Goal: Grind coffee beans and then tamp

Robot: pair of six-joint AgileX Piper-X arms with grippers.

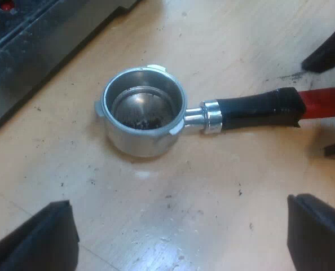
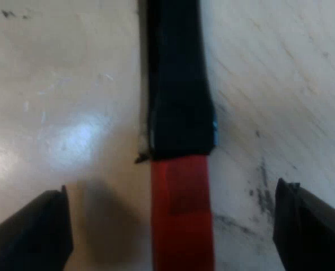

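Holder [image 1: 145, 113] loose on speckled wooden table [image 1: 212, 214]; handle [image 1: 258, 110] as 6 o'clock, machine [image 1: 38, 34] toward 1. Left gripper [image 1: 179, 206] spread wide, empty; right gripper [image 2: 170, 217] spread wide astride red end [image 2: 181, 186], not gripping.

The right claw [image 2: 173, 226] hangs over the holder's handle [image 2: 179, 84], its 2 black fingers [image 2: 35, 240] spread wide, 1 on each side, both apart from it. Between them the dark grip meets its red end [image 2: 181, 214] on the pale worktop [image 2: 71, 73], near dark smudges [image 2: 263, 197].
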